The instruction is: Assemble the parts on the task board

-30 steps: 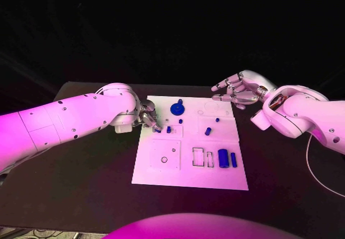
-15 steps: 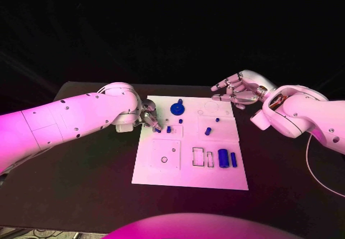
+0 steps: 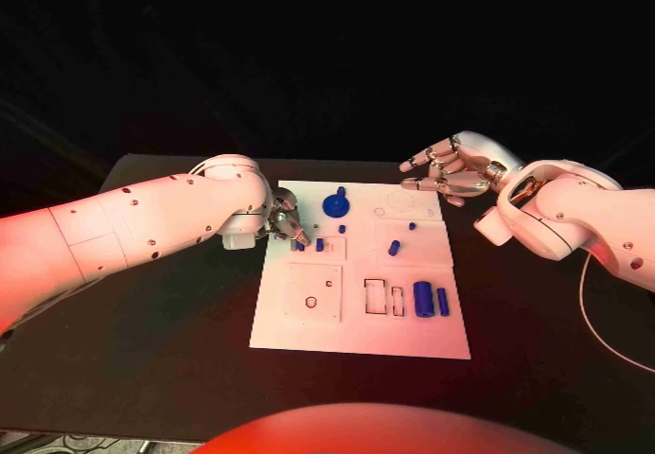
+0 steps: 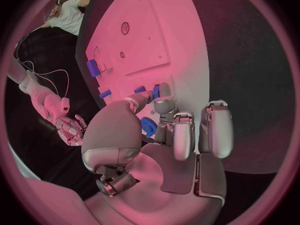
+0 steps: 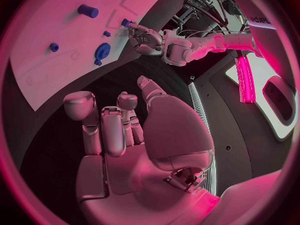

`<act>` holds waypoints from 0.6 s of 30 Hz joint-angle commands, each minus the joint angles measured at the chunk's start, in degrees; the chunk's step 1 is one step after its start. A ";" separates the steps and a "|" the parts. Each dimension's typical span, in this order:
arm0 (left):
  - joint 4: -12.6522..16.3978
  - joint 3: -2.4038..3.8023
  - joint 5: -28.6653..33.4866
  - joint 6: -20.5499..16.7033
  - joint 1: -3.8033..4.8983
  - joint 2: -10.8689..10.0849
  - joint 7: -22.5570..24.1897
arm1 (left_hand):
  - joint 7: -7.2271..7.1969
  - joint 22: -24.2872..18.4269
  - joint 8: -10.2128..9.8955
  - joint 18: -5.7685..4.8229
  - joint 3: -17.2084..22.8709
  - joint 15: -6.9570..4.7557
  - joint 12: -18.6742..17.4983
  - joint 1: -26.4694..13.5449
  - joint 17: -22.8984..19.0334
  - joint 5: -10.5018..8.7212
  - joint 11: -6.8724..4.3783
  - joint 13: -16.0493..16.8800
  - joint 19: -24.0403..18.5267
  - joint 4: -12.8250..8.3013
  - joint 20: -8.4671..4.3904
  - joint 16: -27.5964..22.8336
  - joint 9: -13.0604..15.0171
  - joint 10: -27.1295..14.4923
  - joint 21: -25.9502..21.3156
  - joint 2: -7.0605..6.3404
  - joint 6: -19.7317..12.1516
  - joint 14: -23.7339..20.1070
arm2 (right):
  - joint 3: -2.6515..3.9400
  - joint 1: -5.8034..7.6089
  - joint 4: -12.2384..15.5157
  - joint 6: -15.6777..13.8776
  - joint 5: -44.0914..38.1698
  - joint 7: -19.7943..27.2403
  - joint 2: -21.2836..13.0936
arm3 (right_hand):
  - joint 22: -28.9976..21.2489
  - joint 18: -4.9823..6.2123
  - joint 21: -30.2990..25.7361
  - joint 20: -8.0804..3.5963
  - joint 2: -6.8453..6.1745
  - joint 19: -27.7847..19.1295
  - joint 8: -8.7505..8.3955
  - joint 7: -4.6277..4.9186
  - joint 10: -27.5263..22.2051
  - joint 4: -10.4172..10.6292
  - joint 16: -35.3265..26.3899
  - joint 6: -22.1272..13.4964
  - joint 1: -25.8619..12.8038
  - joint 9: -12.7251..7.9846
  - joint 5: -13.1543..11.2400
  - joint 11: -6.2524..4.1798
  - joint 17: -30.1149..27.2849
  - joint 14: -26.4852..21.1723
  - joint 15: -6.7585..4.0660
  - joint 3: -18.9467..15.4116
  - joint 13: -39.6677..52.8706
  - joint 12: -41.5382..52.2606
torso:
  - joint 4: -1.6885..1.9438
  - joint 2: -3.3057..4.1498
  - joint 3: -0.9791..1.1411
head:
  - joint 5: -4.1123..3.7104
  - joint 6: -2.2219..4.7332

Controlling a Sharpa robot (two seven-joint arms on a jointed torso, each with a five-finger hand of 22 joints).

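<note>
task board [image 3: 358, 322] — blue parts [image 3: 425, 300] on it | left hand [image 3: 283, 219] at edge

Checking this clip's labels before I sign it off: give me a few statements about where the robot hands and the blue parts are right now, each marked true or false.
1. The left robot hand is at the left edge of the task board, fingertips by small blue parts. True.
2. The right robot hand grips the blue round part. False: it holds nothing, hovering off the board's far right corner with fingers apart.
3. The blue round part lies near the board's far edge. True.
4. The two blue cylinders lie off the board, on the black table. False: they lie on the board, in its right half.
</note>
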 commanded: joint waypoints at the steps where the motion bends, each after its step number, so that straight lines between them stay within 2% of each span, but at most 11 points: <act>1: -0.23 -0.26 0.17 1.83 -0.32 0.27 -1.31 | 0.00 10.45 -0.35 0.01 -1.12 -0.40 0.48 -0.94 15.10 -0.11 0.10 0.24 3.58 0.51 -0.56 0.14 -0.19 0.41 0.38 -0.13 0.48 6.12 | 0.01 -0.03 0.06 0.61 -0.28 0.36 0.06 | -0.03 1.10 -0.33 -0.40 0.47 -0.07 0.40 0.00 -0.31 -0.13 -0.18 0.21 0.28 -0.07 0.34 -0.06 -0.01 2.74 -0.35 -0.10 0.04 0.35 | 0.03 -0.01 -0.04 | -0.07 0.01; 18: -0.74 -0.24 0.63 2.20 -0.31 0.47 -2.32 | -0.12 10.56 -1.56 0.00 -9.01 -0.51 0.69 -2.55 15.10 -0.20 0.02 0.84 3.59 3.49 -0.64 0.14 -1.70 0.48 0.25 0.36 1.77 6.12 | 0.01 -0.03 0.10 0.66 -0.23 0.37 0.02 | -0.13 1.11 -0.42 -0.41 0.59 -0.06 0.42 0.02 -0.40 -0.07 -0.27 0.21 0.46 -0.09 1.46 -0.05 -0.06 2.73 -0.35 -0.12 -0.05 0.34 | 0.03 -0.03 -0.04 | -0.13 -0.09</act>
